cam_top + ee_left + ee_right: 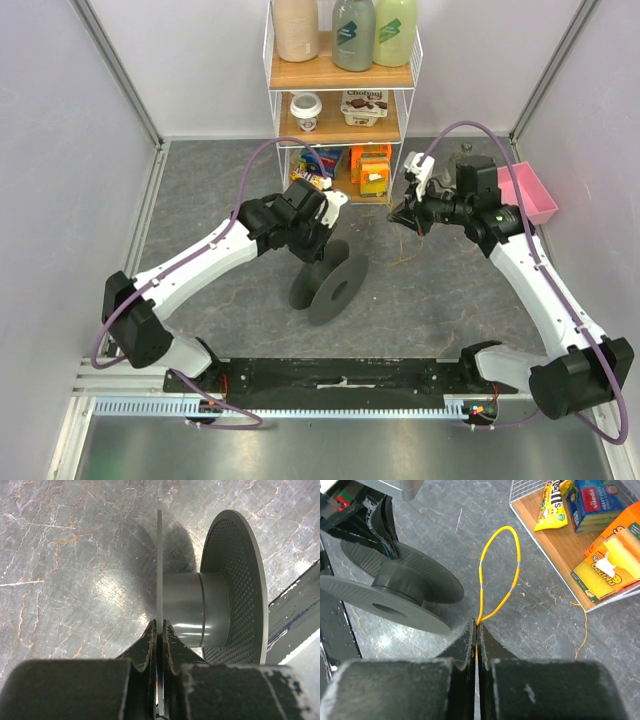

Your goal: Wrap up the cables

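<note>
- The wire [481, 580] is a thin yellow cord. A short loop of it stands out past the tips of the right end effector [477, 625], which is clamped shut on it.
- More of the wire trails loose on the surface [530, 625], by the foot of the shelf [555, 545].
- The loop hangs near the spool [395, 580] but apart from it. The hub [182, 607] looks bare, with no turn laid on it.
- The left end effector [160, 627] is closed on the thin edge of one flange [159, 570] and holds the spool tilted.
- Judged step: the start of the wrap, with the spool steadied and the wire presented but not anchored.
- Next, the right arm likely has to carry the loop between the flanges onto the hub. It should keep light tension on the wire while the left arm holds firm.
</note>
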Controlling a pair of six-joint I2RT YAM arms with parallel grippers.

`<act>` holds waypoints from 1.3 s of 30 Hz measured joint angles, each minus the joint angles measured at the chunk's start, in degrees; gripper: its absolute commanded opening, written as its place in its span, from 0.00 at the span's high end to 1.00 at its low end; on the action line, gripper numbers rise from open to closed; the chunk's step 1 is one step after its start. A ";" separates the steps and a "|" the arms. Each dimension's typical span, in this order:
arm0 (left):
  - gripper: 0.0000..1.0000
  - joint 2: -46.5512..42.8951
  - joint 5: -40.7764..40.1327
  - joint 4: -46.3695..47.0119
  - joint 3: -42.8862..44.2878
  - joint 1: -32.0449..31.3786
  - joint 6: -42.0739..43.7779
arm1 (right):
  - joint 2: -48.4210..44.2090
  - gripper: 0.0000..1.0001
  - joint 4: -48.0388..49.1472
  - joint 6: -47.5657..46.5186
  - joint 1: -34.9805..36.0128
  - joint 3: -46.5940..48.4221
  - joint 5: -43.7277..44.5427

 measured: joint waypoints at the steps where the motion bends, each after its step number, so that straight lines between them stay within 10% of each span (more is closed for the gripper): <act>1: 0.90 -0.17 0.39 0.00 -0.17 0.04 0.48 | 0.42 1.00 -0.83 -1.60 0.42 0.46 -0.13; 5: 0.84 -0.83 1.36 0.02 -0.79 0.11 2.62 | 1.77 1.00 -3.80 -7.54 1.31 1.88 -0.33; 11: 0.50 -2.25 2.45 0.24 -1.70 0.13 5.62 | 2.14 1.00 -8.50 -16.13 2.62 3.69 -0.07; 39: 0.48 -8.26 14.56 -0.15 -3.98 5.29 7.43 | 10.01 1.00 -28.04 -63.39 15.45 13.07 5.84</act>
